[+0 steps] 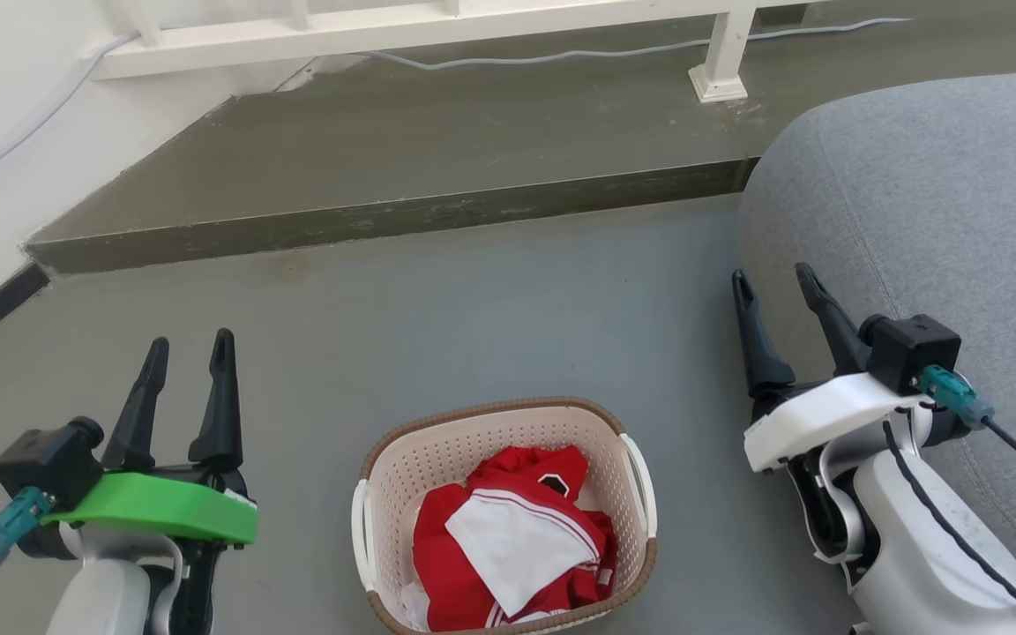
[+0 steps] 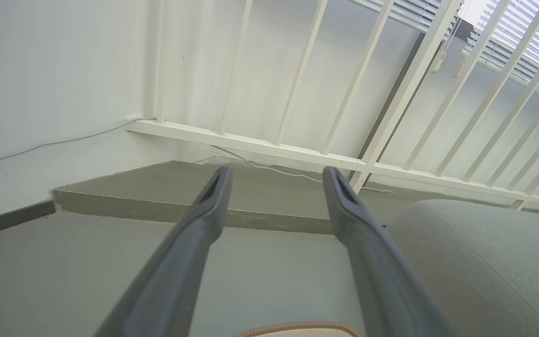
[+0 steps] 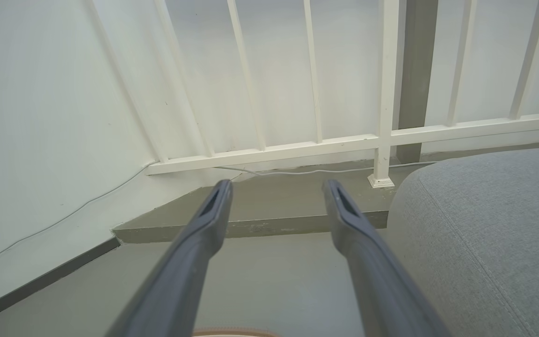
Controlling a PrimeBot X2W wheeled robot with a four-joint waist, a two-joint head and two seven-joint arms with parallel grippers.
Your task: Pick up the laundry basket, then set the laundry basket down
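Laundry basket (image 1: 437,459) sits on the gray floor (image 1: 517,291), low centre of the head view, with red-and-white clothing (image 1: 508,538) inside. Left gripper (image 1: 190,340) hangs off its left side, right gripper (image 1: 773,274) off its right beside the gray sofa (image 1: 931,220). Both are apart from the basket, fingers pointing toward the raised step (image 1: 384,150). Both jaws are spread and grasp nothing. In the left wrist view the brown rim peeks in below, between the fingers.

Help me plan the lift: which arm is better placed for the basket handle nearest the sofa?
Probably right: the open right gripper is nearer that handle of the laundry basket; the left gripper is across it.
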